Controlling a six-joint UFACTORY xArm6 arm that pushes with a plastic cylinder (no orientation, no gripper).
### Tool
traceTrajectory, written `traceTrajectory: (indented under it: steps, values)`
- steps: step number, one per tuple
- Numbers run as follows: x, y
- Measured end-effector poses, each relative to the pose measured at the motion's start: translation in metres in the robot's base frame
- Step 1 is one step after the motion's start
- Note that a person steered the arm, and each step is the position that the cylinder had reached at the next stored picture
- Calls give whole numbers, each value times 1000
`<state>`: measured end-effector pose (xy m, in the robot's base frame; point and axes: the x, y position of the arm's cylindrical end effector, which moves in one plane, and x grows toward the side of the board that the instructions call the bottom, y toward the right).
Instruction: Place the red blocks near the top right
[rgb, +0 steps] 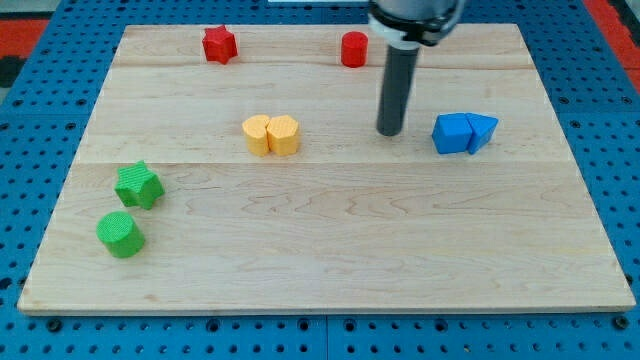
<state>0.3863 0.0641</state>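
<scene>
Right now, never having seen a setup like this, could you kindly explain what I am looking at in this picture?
You see one camera picture looking down at a wooden board lying on a blue pegboard. The dark upright rod is the end of a robot arm; it has no gripper, so it holds nothing and only pushes blocks with my tip. Near the view's top lie a red star block and a red cylinder. Two yellow blocks touch mid-board, and two blue blocks touch just right of my tip. At the view's lower left sit a green star block and a green cylinder. My tip touches no block.
</scene>
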Motion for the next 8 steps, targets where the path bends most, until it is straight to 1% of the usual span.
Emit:
traceTrajectory:
  steps: [1,6,7,8]
  values:
    - [-12,-27]
    - [-17,-27]
    - [-17,-72]
    - [-30,-134]
